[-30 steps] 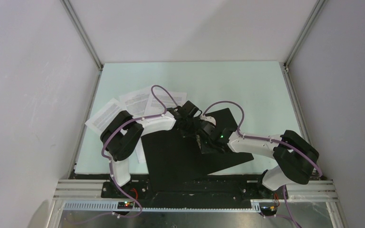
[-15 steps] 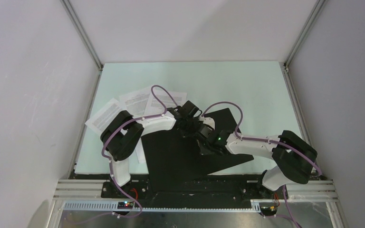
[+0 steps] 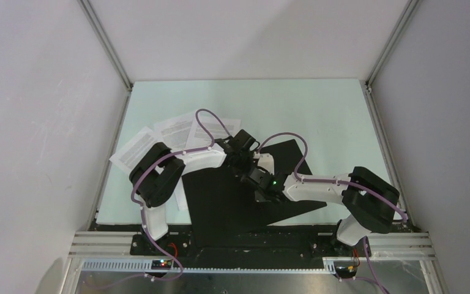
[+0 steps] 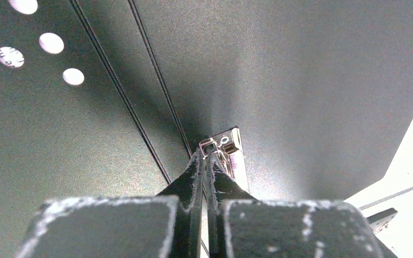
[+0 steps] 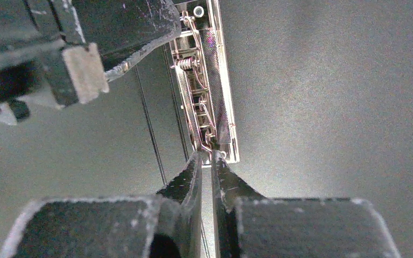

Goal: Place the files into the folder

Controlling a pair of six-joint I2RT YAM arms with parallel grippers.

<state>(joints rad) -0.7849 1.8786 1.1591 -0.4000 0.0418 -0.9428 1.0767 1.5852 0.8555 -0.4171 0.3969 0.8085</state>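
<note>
Both pairs of jaws are drawn in to a thin slit. The left gripper [image 4: 205,156] has its tips against one end of the metal spring clamp [image 4: 230,155]; whether anything lies between them cannot be told. The right gripper [image 5: 207,157] meets the other end of the same clamp, where a wire arm of the mechanism runs into the slit between its fingertips.

The clamp is fixed along the spine creases of the folder [image 3: 220,205]. The folder lies open on the pale green table [image 3: 324,110] with its black inside up, in front of the arm bases. A few round holes [image 4: 51,43] in one cover show pale in the left wrist view.

The files [image 3: 177,128] lie outside the folder, fanned on the table to its far left. One sheet [image 3: 130,150] sits further left, by the table's edge. The left arm's elbow [image 3: 156,171] hangs over these sheets and hides part of them. A purple cable [image 3: 211,120] loops above the nearest sheet. In the top view both wrists crowd together over the folder's middle, covering the clamp.
</note>
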